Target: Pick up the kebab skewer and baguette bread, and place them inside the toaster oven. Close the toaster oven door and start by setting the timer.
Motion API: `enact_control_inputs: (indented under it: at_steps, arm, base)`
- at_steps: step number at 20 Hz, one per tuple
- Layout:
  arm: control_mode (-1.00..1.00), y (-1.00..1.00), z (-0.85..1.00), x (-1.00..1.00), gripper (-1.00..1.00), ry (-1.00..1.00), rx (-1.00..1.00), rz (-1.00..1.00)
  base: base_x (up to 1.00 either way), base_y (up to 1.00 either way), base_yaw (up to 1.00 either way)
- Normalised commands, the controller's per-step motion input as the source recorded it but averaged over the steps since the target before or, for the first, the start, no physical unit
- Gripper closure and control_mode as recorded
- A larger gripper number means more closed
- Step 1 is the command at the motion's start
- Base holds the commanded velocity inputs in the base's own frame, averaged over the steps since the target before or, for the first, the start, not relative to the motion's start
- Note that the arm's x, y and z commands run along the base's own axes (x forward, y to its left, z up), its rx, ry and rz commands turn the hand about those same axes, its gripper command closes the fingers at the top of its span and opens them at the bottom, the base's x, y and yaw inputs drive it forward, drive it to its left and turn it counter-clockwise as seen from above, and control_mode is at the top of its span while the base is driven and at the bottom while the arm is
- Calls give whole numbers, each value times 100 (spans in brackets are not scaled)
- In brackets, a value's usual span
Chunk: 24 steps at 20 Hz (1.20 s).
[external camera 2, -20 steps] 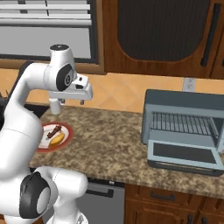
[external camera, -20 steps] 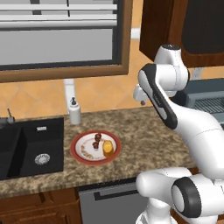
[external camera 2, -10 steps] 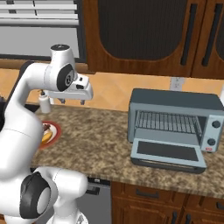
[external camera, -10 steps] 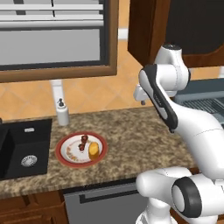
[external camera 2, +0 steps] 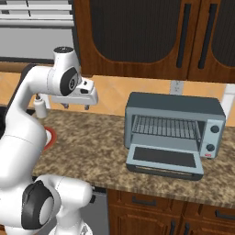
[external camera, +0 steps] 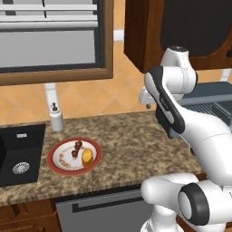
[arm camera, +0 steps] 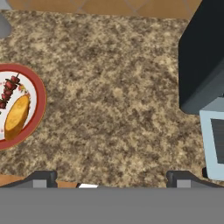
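left base view: on the speckled brown granite counter (external camera: pixel 127 136) sits a round white plate with a red rim (external camera: pixel 54 166), just right of the black sink (external camera: pixel 18 154). on the plate lie the kebab skewer, a thin stick of dark red and brown chunks (external camera: pixel 76 149), and just beside it on the right the baguette bread, a stubby golden-orange loaf (external camera: pixel 87 157). the white arm rises at right, and past it the grey-blue toaster oven (external camera: pixel 209 96) peeks out.

right base view: the two-finger gripper (external camera 2: pixel 75 106) hangs high above the counter, between the plate's red rim at far left and the boxy oven. its short fingers point down, set wide apart, with nothing between them. the toaster oven door, a grey-blue flap with dark glass (external camera 2: pixel 165 159), lies folded down and the wire rack is exposed.

hand view: the two dark fingertips sit far apart at the bottom, so the hand is released and empty. both foods lie well off to the left of the gripper, long axes roughly parallel, tilted slightly from the view's vertical. i'd judge the next move a sideways reach toward the plate, then a descent with the fingers set across the skewer's length.
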Motion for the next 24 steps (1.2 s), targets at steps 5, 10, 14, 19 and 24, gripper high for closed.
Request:
enact_control_inputs:
  at_steps: [5,10,14,19,24]
  arm:
    - [100,0,0,0,-100,0,0,0]
    - [-100,0,0,0,-100,0,0,0]
    - [-100,0,0,0,-100,0,0,0]
    - [-100,-3,-9,-7,-100,1,-2,0]
    - [-100,-72,-19,-58,-100,-14,10,3]
  base:
    - [0,0,0]
    - [0,0,0]
    - [0,0,0]
    - [0,0,0]
    - [0,0,0]
